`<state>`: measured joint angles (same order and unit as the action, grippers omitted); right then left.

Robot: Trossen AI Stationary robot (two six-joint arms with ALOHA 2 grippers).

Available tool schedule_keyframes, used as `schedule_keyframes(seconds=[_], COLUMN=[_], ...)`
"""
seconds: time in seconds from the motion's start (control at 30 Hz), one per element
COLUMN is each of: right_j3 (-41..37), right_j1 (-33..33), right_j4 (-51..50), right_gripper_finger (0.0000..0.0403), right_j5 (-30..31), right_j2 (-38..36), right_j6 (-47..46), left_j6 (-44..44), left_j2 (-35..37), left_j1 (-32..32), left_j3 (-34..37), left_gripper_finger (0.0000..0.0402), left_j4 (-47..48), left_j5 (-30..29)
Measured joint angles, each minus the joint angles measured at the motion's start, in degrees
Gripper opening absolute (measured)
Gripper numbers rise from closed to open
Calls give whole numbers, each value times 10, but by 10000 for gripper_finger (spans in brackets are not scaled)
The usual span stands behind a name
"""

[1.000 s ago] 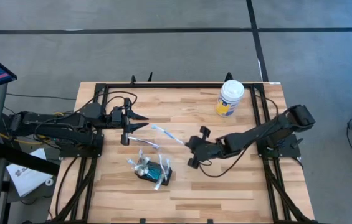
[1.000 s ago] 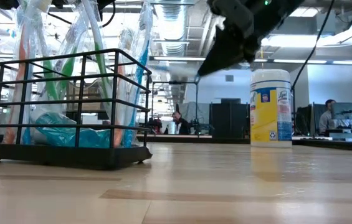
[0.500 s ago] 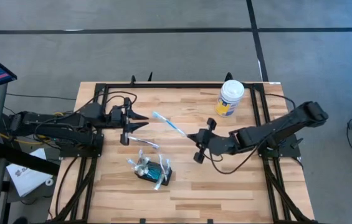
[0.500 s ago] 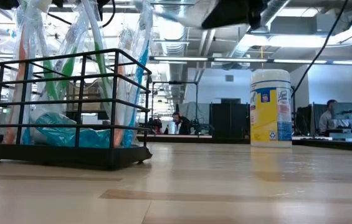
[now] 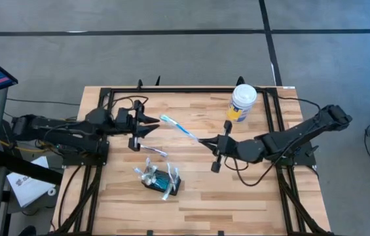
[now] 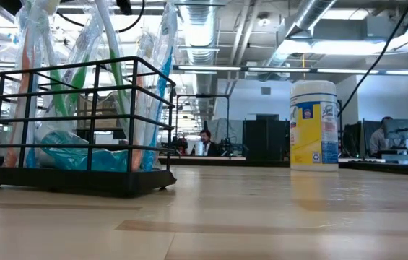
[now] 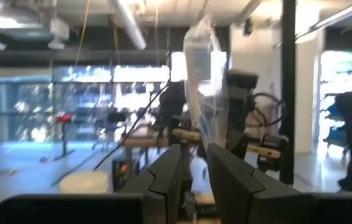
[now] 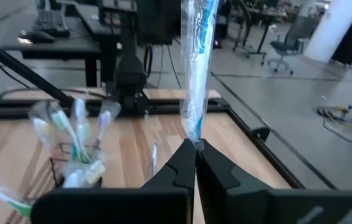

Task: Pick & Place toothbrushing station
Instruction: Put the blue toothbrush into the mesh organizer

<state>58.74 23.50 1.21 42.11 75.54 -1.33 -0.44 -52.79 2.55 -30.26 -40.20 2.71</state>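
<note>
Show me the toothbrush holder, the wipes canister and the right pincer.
toothbrush holder (image 5: 160,181), high view, its black base.
wipes canister (image 6: 314,126), low view, its yellow label.
right pincer (image 8: 193,147), right wrist view, fingertips pinching a wrapped toothbrush.

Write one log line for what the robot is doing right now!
right gripper: shut on wrapped toothbrush, raised | left gripper: at its far end | toothbrushing station: on table, holds other brushes

Left dark two-finger gripper: arm extended low from table's left side, fingers nearly together, holding nothing. Right dark two-finger gripper: arm stretched toward table centre, fingers pinched tight.
</note>
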Motion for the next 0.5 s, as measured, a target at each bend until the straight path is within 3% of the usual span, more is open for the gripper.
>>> schedule_keyframes(seconds=[0.23,0.5], right_j3=[0,0], right_j1=[17,16], right_j4=[14,27], right_gripper_finger=[0,0], right_j5=[0,0], right_j2=[-4,-7], right_j6=[25,45], left_j6=[-14,-20], left_j2=[-82,-148], left_j1=[0,0], left_j3=[0,-48], left_gripper_finger=[74,85], left_j4=[-154,-164], left_j5=[7,53])
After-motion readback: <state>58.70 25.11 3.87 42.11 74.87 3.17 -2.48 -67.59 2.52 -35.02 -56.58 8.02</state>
